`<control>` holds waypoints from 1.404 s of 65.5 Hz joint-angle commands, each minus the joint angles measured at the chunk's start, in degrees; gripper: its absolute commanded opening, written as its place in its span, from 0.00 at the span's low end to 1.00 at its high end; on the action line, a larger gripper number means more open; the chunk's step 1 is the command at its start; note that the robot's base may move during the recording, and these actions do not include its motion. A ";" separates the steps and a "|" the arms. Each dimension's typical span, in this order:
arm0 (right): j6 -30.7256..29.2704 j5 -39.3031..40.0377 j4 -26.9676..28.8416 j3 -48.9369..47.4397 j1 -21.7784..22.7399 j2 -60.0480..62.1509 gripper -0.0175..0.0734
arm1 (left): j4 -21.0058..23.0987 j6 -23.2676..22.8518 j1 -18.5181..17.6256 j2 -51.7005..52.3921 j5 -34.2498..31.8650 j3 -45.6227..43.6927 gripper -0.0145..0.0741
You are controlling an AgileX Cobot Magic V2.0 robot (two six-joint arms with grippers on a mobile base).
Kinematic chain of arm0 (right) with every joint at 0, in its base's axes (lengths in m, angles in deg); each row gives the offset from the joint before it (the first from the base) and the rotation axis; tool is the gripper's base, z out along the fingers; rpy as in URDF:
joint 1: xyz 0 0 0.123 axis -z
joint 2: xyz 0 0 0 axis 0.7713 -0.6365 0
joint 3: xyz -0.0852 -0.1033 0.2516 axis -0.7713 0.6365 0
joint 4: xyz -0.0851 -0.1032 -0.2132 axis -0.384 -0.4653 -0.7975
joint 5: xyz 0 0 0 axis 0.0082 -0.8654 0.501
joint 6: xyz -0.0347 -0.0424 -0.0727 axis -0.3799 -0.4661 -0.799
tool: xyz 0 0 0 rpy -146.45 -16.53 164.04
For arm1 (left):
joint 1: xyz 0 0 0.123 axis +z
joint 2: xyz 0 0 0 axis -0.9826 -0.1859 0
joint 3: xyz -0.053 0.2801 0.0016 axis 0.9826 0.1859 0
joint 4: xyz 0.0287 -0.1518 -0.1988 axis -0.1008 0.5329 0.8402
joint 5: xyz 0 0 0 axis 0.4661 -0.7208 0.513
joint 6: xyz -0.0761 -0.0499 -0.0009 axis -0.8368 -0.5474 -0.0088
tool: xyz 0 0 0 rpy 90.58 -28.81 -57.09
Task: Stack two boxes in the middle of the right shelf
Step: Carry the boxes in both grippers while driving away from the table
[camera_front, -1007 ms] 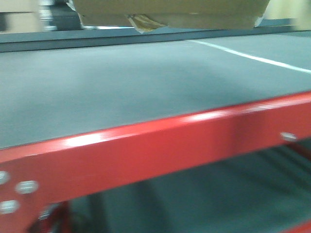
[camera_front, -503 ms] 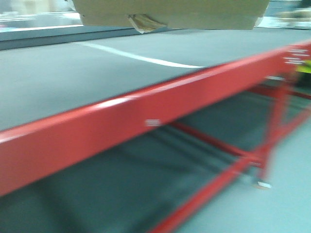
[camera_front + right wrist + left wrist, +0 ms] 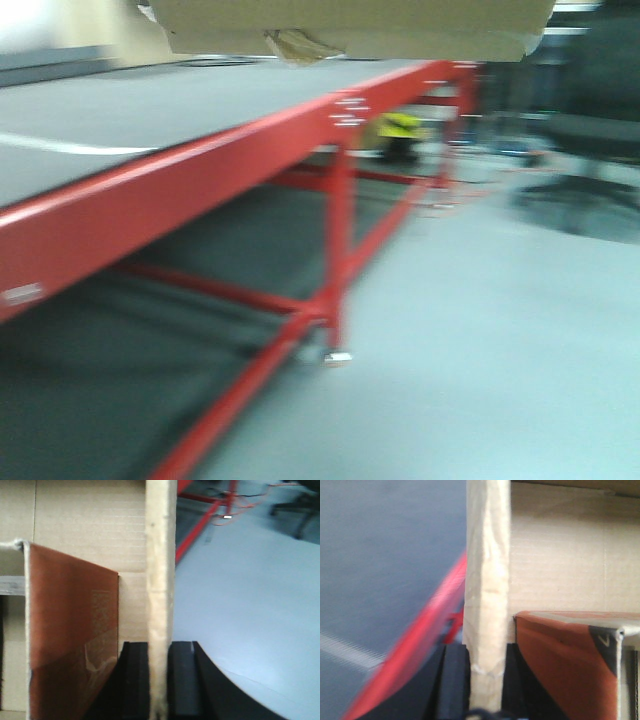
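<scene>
A plain cardboard box [image 3: 350,22] hangs at twelve o'clock in the blurred front view, a crumpled tape scrap [image 3: 296,45] at its lower edge, above the dark grey mat [image 3: 120,120] of a red-framed table [image 3: 200,175]; the left gripper [image 3: 483,680] is clamped on an upright box wall, black fingers [image 3: 452,680] either side; the right gripper [image 3: 159,680] pinches a wall likewise; an orange-brown carton [image 3: 70,645] sits inside; grey floor [image 3: 500,330] spreads toward four o'clock.
</scene>
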 commanded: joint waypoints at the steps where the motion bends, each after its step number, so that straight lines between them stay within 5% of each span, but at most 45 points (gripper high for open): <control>1: -0.04 3.18 -0.67 -0.26 0.41 1.16 0.01 | -0.77 -0.69 0.32 0.84 -3.12 -1.00 0.04; 92: -0.04 3.52 -0.67 -0.26 0.41 1.16 0.01 | -0.91 -0.69 0.32 0.84 -3.13 -1.00 0.04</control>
